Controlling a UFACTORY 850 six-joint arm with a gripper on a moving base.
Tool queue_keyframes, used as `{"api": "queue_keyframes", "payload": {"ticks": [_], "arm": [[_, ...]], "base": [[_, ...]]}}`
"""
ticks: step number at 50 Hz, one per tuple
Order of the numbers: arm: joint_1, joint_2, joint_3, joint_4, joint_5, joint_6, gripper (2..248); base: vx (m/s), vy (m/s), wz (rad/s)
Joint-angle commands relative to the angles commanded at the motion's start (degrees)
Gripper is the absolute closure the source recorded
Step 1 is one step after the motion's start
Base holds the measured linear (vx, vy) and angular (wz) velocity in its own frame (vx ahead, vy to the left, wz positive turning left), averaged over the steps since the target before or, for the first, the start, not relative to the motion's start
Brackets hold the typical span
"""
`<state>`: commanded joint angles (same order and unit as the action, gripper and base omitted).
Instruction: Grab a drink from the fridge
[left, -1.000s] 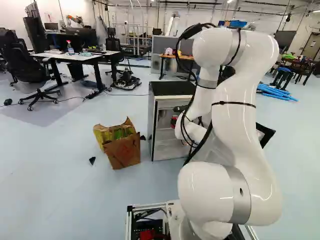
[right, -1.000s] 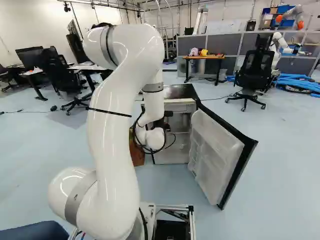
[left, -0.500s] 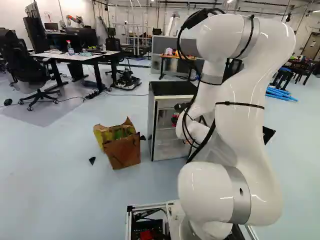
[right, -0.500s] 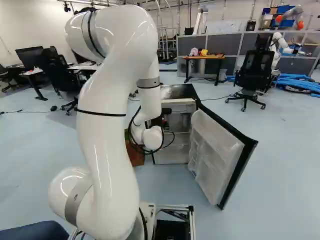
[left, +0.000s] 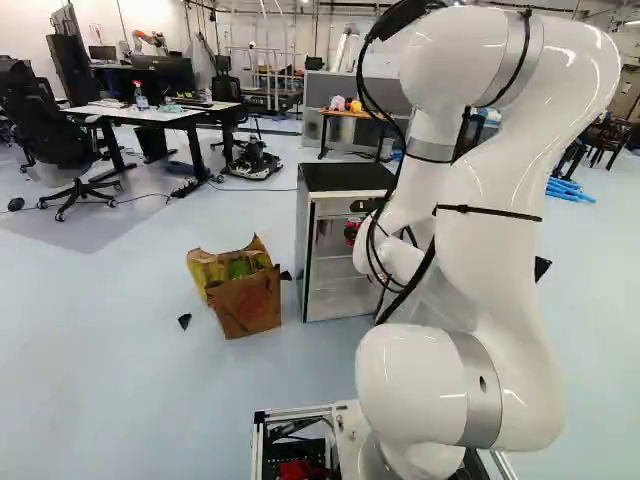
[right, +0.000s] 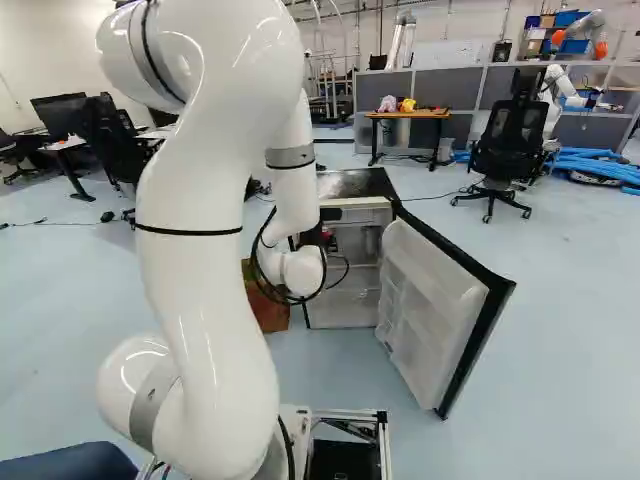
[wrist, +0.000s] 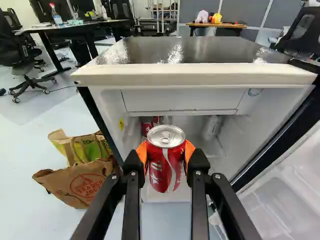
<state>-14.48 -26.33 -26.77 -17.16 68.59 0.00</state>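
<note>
Can (wrist: 165, 162), glossy red, white-swirled and silver-topped, is clasped upright by the gripper (left: 353, 231), parted can-wide.

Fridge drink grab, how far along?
Done: white, clear-binned fridge door stands open; red soda can with silver top is gripped.
In hand: the can, upright between the black gripper's orange pads, in front of the white-framed fridge's opening.
Left: likely just drawing it well clear; arm is close to the fridge.

White lettering (wrist: 156, 170) on the red can (wrist: 176, 150) in my jaws before the fridge (wrist: 200, 73), round red emblem (wrist: 86, 185) on the paper bag (wrist: 59, 192) beside the fridge.
</note>
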Motion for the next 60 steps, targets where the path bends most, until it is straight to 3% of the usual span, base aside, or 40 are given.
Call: {"api": "queue_keyframes", "payload": {"ticks": [36,60], "arm": [[0.02,6.66,1.96,0.0,-0.1,0.0,156],[0.12,10.49,2.39,0.0,-2.96,0.0,156]], "base": [[0.0,0.0,0.0],[0.0,0.0,0.0]]}}
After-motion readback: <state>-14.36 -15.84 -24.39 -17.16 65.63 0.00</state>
